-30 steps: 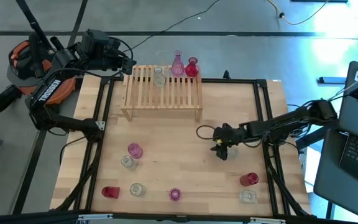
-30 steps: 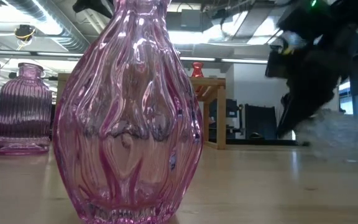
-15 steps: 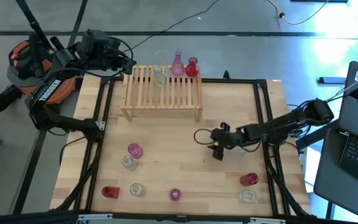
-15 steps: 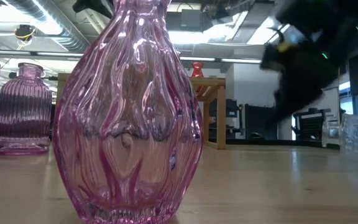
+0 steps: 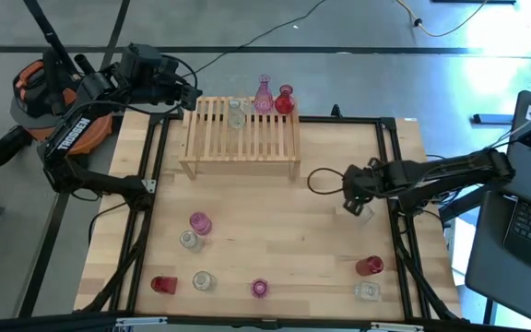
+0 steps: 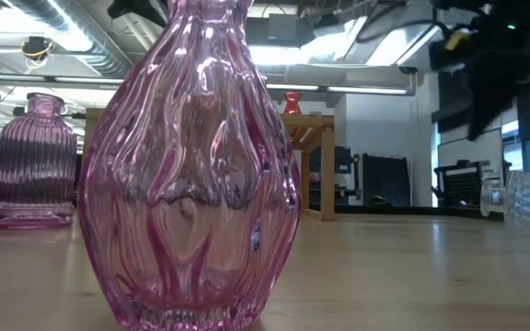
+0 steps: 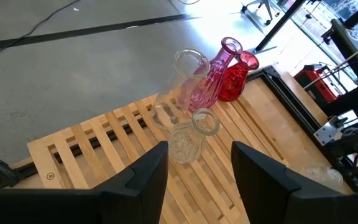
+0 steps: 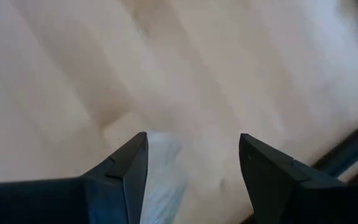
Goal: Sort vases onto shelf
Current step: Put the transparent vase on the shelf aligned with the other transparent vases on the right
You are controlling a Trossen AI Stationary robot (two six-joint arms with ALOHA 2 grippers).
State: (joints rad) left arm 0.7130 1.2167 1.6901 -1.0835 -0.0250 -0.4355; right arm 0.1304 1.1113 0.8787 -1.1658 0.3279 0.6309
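Observation:
The wooden shelf (image 5: 241, 138) stands at the table's far side. On its far edge stand a clear vase (image 5: 237, 112), a pink slim-necked vase (image 5: 264, 93) and a red vase (image 5: 284, 100); they also show in the left wrist view (image 7: 191, 134). My left gripper (image 7: 199, 177) waits open and empty above the shelf's far left corner. My right gripper (image 5: 352, 195) is raised over the table's right half, part open and empty. Several more vases stand on the near half of the table, among them a pink one (image 5: 199, 222) and a red one (image 5: 369, 266). My right gripper has a clear vase (image 8: 162, 177) on the table below its two fingers. The vase shows only as a pale blurred shape in the right wrist view. The low view shows the gripper (image 6: 486, 51) high above the tabletop, while the vase lies on the table.
Near the front edge stand a red vase (image 5: 162, 284), two clear vases (image 5: 202, 279) (image 5: 367, 291) and a pink vase (image 5: 259, 288), which fills the low view (image 6: 191, 175). Another clear vase (image 5: 189, 240) stands beside the pink one. A dark frame rail (image 5: 399, 212) runs along the right.
My right gripper has risen from the tabletop and gone toward the table's right and far edges. A blurred clear vase showed at its fingers at table level a second ago. It is now lying on the tabletop.

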